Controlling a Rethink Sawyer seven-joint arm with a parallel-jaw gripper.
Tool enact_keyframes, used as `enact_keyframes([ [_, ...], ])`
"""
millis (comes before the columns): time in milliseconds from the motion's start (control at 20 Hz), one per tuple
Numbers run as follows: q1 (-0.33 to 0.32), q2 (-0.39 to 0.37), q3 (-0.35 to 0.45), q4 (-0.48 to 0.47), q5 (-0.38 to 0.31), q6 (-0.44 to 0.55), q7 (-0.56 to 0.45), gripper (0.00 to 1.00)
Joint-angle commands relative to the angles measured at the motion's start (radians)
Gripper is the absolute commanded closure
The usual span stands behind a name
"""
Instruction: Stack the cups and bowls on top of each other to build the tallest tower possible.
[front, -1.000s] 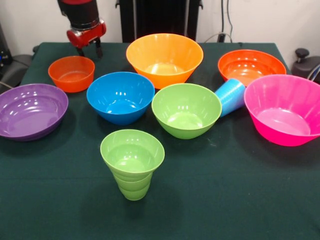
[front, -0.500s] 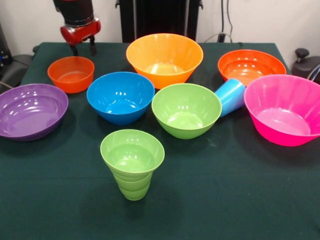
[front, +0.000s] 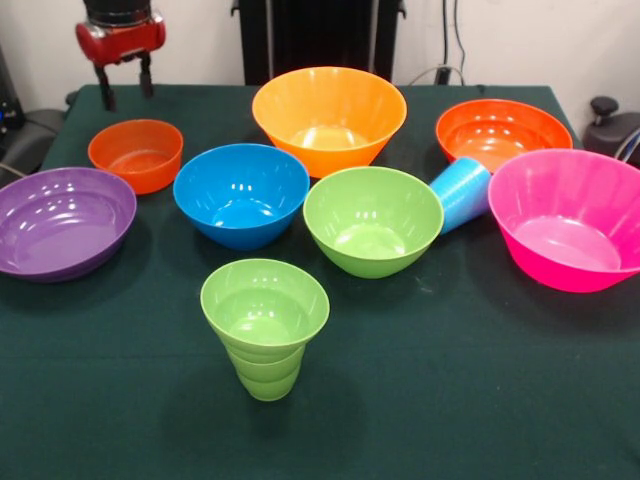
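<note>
The gripper (front: 124, 82) hangs empty with fingers spread, now up and off toward the table's corner; a second ago it stood right behind the small orange bowl (front: 136, 154), which has slid a little with it. No bowl is stacked: every bowl sits alone, the green cup stands upright, the blue cup (front: 460, 193) leans between the green bowl (front: 372, 220) and pink bowl (front: 568, 218). No writing is readable.

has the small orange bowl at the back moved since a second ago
Yes. The small orange bowl has slid a little toward the picture's left, away from the blue bowl, which stayed put. The gripper also went left.
</note>
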Motion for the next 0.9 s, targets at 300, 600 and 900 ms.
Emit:
enact_keyframes([
  [300,0.107,-0.043,-0.014,0.025,0.085,0.088,0.184,0.0],
  [600,0.176,0.017,-0.014,-0.035,0.144,0.071,0.223,0.0],
  [900,0.225,0.066,-0.021,-0.064,0.187,0.024,0.229,0.0],
])
